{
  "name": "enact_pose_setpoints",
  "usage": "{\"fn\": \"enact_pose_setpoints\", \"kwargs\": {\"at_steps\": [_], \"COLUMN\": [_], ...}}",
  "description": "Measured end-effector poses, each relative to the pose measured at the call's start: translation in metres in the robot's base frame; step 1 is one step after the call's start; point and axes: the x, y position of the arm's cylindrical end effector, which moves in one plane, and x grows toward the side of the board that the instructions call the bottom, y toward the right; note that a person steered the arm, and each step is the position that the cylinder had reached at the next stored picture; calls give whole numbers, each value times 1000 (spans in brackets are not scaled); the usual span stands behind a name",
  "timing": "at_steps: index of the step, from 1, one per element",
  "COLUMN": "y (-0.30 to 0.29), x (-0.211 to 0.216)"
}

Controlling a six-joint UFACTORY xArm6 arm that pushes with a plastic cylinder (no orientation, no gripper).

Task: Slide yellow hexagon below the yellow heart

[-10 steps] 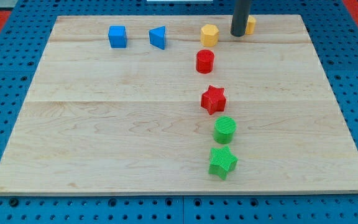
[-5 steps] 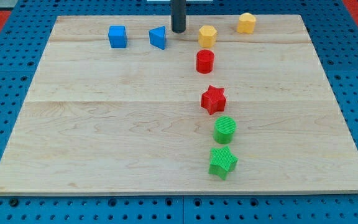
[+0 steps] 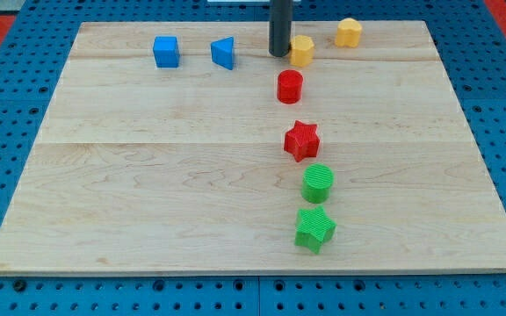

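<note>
The yellow hexagon point(image 3: 303, 51) lies near the view's top, just right of centre. My tip point(image 3: 278, 53) touches its left side; the dark rod rises out of the view's top. The yellow heart point(image 3: 350, 32) lies up and to the right of the hexagon, close to the board's top edge. The hexagon is lower than the heart and to its left, with a gap between them.
A blue cube point(image 3: 166, 51) and a blue triangle point(image 3: 223, 53) lie to the tip's left. Below the hexagon a red cylinder point(image 3: 289, 86), red star point(image 3: 301, 140), green cylinder point(image 3: 317, 183) and green star point(image 3: 314, 228) form a column.
My tip went from the heart left past the hexagon, then came back right against its left side. The hexagon has shifted slightly right.
</note>
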Motion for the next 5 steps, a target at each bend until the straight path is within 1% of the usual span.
{"fn": "enact_pose_setpoints", "kwargs": {"at_steps": [4, 5], "y": [70, 45], "x": [0, -7]}}
